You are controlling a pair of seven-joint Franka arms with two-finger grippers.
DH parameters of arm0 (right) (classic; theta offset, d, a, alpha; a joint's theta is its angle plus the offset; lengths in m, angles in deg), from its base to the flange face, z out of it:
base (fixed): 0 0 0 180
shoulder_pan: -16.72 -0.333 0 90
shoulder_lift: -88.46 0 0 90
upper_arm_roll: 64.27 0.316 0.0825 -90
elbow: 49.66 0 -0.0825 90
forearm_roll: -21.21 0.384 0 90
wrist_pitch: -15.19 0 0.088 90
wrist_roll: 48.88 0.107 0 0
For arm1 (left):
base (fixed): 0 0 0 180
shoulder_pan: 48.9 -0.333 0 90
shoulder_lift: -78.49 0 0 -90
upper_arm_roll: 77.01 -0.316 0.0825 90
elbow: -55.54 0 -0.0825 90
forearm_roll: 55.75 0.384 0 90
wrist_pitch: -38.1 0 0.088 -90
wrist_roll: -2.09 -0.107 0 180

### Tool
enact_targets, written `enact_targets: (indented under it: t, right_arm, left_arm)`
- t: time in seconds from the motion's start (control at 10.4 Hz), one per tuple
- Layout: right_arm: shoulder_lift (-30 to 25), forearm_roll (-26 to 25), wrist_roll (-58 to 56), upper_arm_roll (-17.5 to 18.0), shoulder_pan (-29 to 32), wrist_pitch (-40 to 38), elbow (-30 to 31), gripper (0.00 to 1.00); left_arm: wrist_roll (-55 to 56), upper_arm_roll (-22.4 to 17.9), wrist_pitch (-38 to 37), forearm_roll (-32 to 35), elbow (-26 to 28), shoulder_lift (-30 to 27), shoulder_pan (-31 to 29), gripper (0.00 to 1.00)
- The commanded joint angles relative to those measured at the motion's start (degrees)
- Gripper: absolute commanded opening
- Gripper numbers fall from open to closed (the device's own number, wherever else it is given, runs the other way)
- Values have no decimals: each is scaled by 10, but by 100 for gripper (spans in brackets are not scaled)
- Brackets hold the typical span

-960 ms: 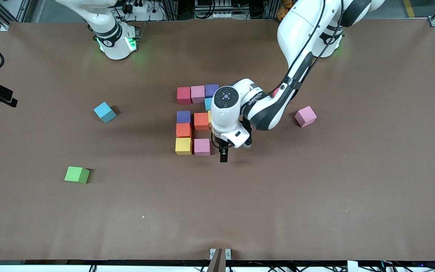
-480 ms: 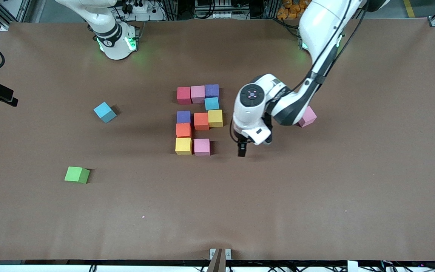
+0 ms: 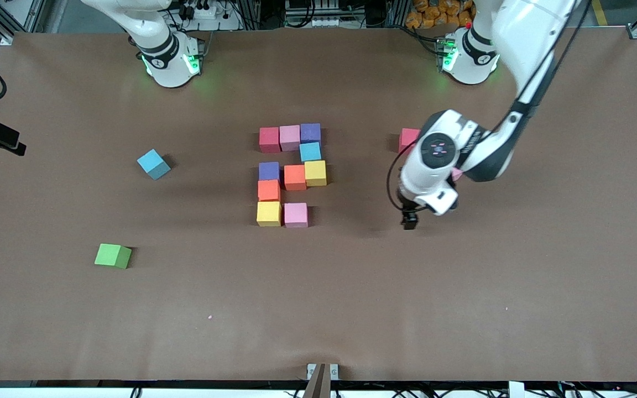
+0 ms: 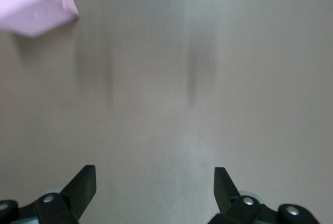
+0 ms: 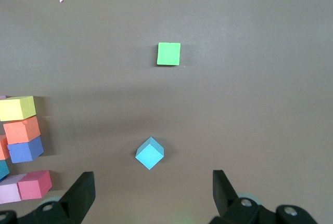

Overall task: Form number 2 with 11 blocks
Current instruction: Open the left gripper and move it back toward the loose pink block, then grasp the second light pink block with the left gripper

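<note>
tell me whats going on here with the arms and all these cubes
A blocky number 2 of coloured cubes is partly built mid-table; ten cubes are placed, and the spot beside the pink cube in its nearest row is bare. The left tool hangs open and empty over bare table near a loose pink cube, with a loose red cube close by. The right arm waits, its tool open. A blue cube and a green cube lie apart.

Even overhead light, soft short shadows; the left wrist view is motion-blurred.
</note>
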State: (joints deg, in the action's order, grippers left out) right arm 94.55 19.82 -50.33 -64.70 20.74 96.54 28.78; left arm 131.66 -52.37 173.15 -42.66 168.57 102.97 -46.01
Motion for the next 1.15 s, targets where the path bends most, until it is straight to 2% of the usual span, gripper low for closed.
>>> enact_targets:
  t: [0.0, 0.29, 0.38, 0.77, 1.06]
  right_arm:
    - [-6, -4, -4, 3, 5, -8, -5, 100]
    - [-6, -2, -4, 5, 3, -9, -5, 100]
    - [-6, -2, -4, 4, 4, -9, -5, 100]
    - [-6, -1, -5, 5, 4, -9, -6, 100]
    - [-7, -6, -5, 2, 5, -8, -7, 100]
  left_arm:
    - [-6, 55, 13, -10, 88, -57, -95, 100]
    - [0, 67, 45, -16, 197, -135, -154, 100]
    - [1, 67, 46, -26, 219, -145, -162, 100]
    - [48, 67, 67, -32, 278, -171, -177, 100]
    - [64, 67, 83, -32, 306, -170, -177, 100]
